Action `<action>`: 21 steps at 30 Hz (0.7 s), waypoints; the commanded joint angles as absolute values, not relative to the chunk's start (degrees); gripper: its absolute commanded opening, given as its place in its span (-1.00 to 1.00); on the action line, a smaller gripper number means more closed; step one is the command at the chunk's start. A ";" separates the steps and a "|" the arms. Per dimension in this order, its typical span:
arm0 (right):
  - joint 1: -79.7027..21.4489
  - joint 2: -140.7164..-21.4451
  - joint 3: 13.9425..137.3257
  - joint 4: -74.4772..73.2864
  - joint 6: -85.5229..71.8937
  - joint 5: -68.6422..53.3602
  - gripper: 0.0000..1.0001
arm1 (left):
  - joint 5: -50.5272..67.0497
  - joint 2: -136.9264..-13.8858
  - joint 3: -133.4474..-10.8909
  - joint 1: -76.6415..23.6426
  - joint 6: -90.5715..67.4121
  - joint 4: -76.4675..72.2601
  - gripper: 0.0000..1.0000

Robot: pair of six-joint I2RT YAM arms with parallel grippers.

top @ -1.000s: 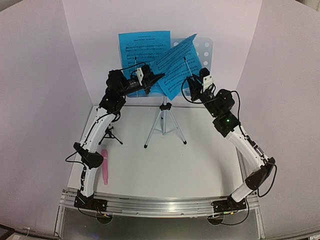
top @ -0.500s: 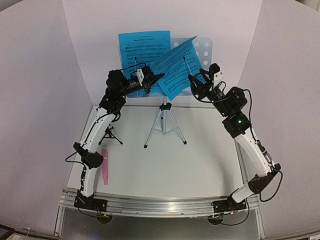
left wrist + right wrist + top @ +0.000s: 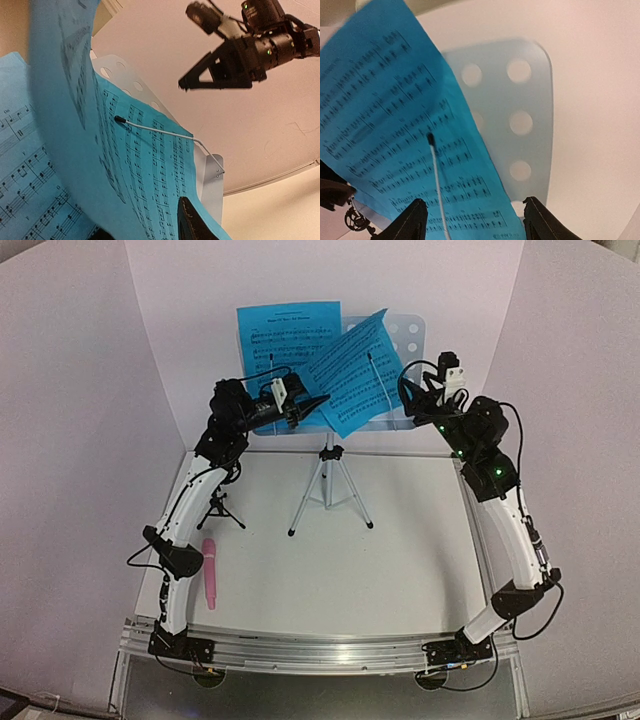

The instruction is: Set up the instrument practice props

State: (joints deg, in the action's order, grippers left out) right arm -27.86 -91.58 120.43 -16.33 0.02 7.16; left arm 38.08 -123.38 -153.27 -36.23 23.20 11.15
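The pale-blue perforated music stand (image 3: 408,340) rises on its slim tripod (image 3: 327,490) at the back centre. One bright-blue sheet (image 3: 285,340) rests upright on its left half. A second sheet (image 3: 352,370) leans tilted across the middle under a thin wire arm (image 3: 436,170). My left gripper (image 3: 312,403) is at that sheet's lower left corner, and the sheet (image 3: 145,165) passes between its parted fingers (image 3: 192,222). My right gripper (image 3: 414,390) hangs open just right of the stand, nothing in it. The pink microphone (image 3: 210,573) and the small black tripod (image 3: 222,508) are at the left.
Pale pink walls close in the back and both sides of the white table (image 3: 400,570). In the left wrist view the right arm's gripper (image 3: 225,70) floats above the stand's far edge. A metal rail (image 3: 320,648) runs along the near edge.
My right gripper opened, let go of the tilted sheet and drew back to the right. My left gripper's fingers have parted at the sheet's corner. The sheet stays on the stand.
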 commanded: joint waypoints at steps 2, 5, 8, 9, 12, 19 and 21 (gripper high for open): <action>-22.62 -87.24 115.38 -23.48 -10.43 1.13 0.23 | 36.70 -117.99 -153.17 -36.21 23.96 12.76 -0.35; -19.07 -87.54 115.77 -25.31 -14.21 -6.17 0.17 | 36.49 -118.12 -153.43 -36.21 22.88 11.71 -0.43; -15.96 -88.89 117.17 -26.88 -17.58 -11.64 0.12 | 36.06 -118.21 -153.47 -36.24 22.63 10.37 -0.61; -15.03 -89.28 117.50 -26.97 -18.58 -13.35 0.11 | 35.95 -118.19 -153.18 -36.24 22.63 9.92 -0.70; -12.98 -90.36 118.79 -26.98 -20.66 -17.34 0.08 | 35.82 -118.00 -151.98 -36.28 22.56 8.70 -0.87; -11.46 -93.56 123.27 -26.93 -24.47 -25.51 0.01 | 34.98 -118.46 -151.79 -36.30 23.06 7.70 -1.00; -11.34 -94.43 124.39 -26.89 -25.61 -26.79 0.01 | 35.02 -118.48 -151.79 -36.30 23.10 7.25 -1.00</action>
State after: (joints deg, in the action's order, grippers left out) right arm -12.07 -92.35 121.24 -27.05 -21.72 -20.24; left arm 35.79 -120.49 -151.78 -36.23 22.70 9.96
